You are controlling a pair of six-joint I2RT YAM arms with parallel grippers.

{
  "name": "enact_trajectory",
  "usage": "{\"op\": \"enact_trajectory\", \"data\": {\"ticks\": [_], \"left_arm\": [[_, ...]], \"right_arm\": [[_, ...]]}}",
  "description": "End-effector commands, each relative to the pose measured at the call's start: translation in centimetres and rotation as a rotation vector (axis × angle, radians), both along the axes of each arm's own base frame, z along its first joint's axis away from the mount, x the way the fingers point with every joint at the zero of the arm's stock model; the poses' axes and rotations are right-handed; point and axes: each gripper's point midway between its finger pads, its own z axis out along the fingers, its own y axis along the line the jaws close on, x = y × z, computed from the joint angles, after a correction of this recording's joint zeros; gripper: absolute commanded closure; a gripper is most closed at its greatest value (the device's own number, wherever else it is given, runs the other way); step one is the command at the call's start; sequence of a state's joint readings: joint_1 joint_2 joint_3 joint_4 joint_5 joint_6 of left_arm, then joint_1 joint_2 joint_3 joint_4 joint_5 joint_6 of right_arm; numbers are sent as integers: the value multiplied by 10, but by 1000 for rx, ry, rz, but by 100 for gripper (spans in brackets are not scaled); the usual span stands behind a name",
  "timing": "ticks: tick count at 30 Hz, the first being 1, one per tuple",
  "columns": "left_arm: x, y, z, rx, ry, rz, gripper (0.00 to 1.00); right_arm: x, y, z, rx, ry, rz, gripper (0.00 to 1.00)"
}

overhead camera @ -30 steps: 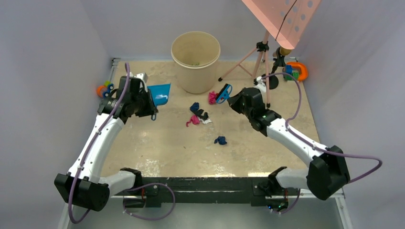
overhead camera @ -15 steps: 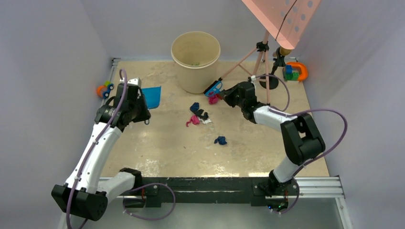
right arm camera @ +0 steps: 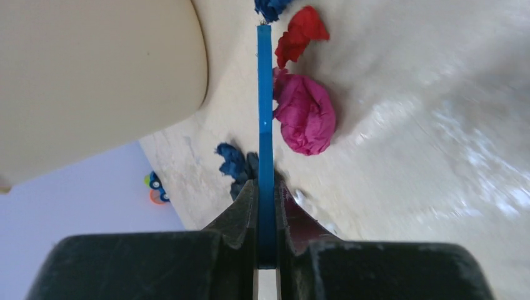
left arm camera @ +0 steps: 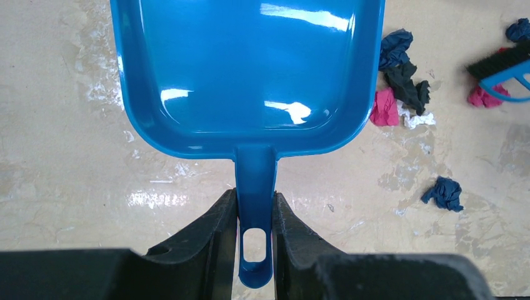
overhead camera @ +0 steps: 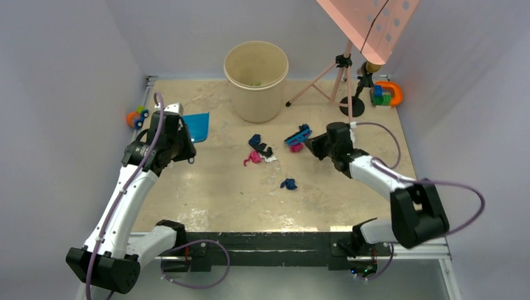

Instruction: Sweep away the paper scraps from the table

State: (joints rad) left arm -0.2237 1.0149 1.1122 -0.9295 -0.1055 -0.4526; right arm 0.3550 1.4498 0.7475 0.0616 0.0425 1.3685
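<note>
My left gripper is shut on the handle of a blue dustpan, which is held above the table at the left; the left wrist view shows the handle between the jaws. My right gripper is shut on a blue brush, seen edge-on in the right wrist view. A pink wad lies against the brush, with a red wad beyond. A cluster of dark blue, black, pink and white scraps lies mid-table. One dark blue wad lies nearer.
A beige bucket stands at the back centre. A tripod with a pink board stands back right, coloured blocks beside it. The orange-blue toy car sits at the left edge. Grey walls enclose the table.
The right arm swung the brush from beside the bucket toward the near right, dragging the pink wad with it. The left arm drew the dustpan slightly left, then stayed still.
</note>
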Motion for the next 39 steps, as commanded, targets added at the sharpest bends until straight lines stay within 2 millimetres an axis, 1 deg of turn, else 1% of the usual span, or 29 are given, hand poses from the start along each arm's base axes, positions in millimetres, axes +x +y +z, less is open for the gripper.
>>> {"op": "enact_trajectory", "data": {"ticks": [1,2,4,6,8,9,10,11,12,13,14,16,18,20,21,23,24,26,28,30,32,35,37,39], "left_arm": [[6,-1,6,-13,-39,2,100],[6,-3,6,-18,-41,-3,100],[6,-6,5,-31,-41,-18,100],[7,-11,4,-46,-40,-40,100],[7,-14,1,-56,-29,-53,100],[7,-14,0,-56,-22,-54,100],[7,-14,0,-53,-20,-54,100],[7,-13,0,-47,-19,-50,100],[7,-11,1,-42,-22,-45,100],[7,-10,1,-35,-24,-41,100],[7,-9,2,-32,-27,-38,100],[6,-7,3,-27,-32,-32,100],[6,-7,3,-24,-34,-31,100],[7,-7,2,-23,-34,-30,100],[7,-7,2,-23,-32,-30,100],[7,-6,1,-22,-30,-30,100],[7,-6,1,-21,-30,-28,100],[7,-6,1,-18,-29,-27,100],[7,-6,1,-17,-29,-27,100],[7,-6,1,-18,-27,-26,100],[7,-6,0,-18,-26,-27,100],[8,-6,1,-20,-28,-28,100],[8,-7,1,-23,-28,-31,100],[8,-8,0,-24,-25,-33,100]], "right_arm": [[-38,-28,19,-35,-26,-60,100],[-41,-31,38,-31,-89,-60,100],[-44,-39,63,-52,-181,-69,100],[-43,-48,87,-95,-269,-81,100],[-39,-54,105,-141,-329,-86,100],[-37,-51,115,-149,-362,-62,100],[-33,-40,123,-167,-408,10,100],[-28,-24,134,-167,-469,108,100],[-26,-8,140,-167,-500,203,100],[-23,12,142,-165,-523,321,100],[-23,36,145,-127,-542,456,100],[-28,82,142,-46,-545,700,100],[-39,125,132,12,-523,909,100],[-48,158,115,-1,-476,1049,100],[-48,171,106,-41,-447,1088,100],[-50,183,80,-127,-344,1100,100],[-50,183,64,-155,-279,1090,100],[-52,186,44,-132,-198,1081,100],[-51,184,28,-132,-134,1054,100],[-47,176,14,-173,-72,1000,100],[-40,156,0,-271,24,910,100],[-30,112,-14,-475,185,753,100],[-28,84,-11,-605,256,681,100],[-28,62,-5,-703,290,636,100]]}}
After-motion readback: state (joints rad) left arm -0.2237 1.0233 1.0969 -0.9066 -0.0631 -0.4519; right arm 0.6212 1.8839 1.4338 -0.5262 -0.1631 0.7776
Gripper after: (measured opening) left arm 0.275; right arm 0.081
